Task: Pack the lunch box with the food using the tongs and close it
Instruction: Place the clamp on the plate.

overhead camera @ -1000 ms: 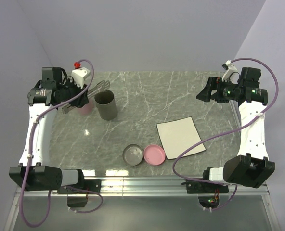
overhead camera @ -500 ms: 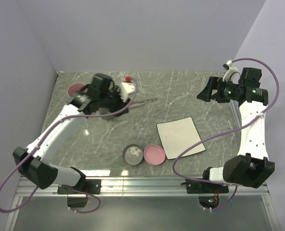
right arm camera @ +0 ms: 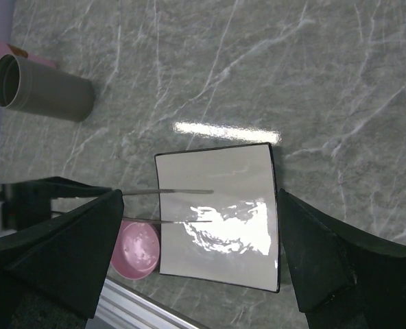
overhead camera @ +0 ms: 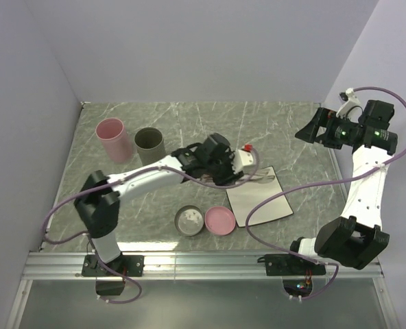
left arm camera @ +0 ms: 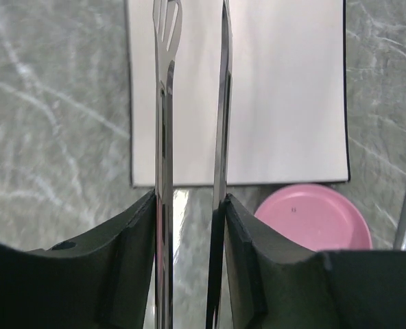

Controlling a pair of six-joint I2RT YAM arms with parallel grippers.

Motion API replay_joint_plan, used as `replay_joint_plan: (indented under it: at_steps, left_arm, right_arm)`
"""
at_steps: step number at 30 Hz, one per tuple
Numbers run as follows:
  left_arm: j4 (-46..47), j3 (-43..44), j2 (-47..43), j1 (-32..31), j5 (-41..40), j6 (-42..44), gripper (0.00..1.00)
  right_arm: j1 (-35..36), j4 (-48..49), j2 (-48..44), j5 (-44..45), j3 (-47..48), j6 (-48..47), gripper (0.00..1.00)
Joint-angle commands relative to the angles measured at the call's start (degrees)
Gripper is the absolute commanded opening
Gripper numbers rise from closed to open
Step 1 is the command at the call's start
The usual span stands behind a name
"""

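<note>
Tongs (left arm camera: pixel 164 103) swung over plate (left arm camera: pixel 285 89) (joined end sticking out past L fingers (left arm camera: pixel 121 267)).

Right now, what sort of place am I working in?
Probably a robot test bench, not a kitchen: a marble-look table boxed in by plain walls, the left arm and right arm bolted to a metal rail, and props like a pink cup.

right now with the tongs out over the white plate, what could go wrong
1. The left tool grips the tongs far from their tips, so the long arms could twist or slip in the grip if the tips press the white plate.
2. No food shows on the plate, so a squeeze here may grab nothing.
3. The right arm's purple cable crosses the plate's near corner and might drag it.
</note>
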Motion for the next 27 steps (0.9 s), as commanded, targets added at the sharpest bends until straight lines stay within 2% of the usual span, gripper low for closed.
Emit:
replay_joint_plan:
  at_steps: [1,15,27]
  left_arm:
    - [7.07,3.42,4.06,-2.59,-2.12,-0.9,0.46]
    - [10.94,11.07,16.45,-4.7,-2.74,-0.82,0.48]
    - [9.62,10.63,20.15,-6.02,-4.14,1.12,0.54]
  right_arm:
    - [-1.52,1.62,-0.48,-3.06,1.06,0.82,1.0]
    - [-1.87,2.23,-0.05,-4.2,0.18,1.0,1.0]
    - [-1.78,1.79,0.75,-4.99,0.79,0.56,1.0]
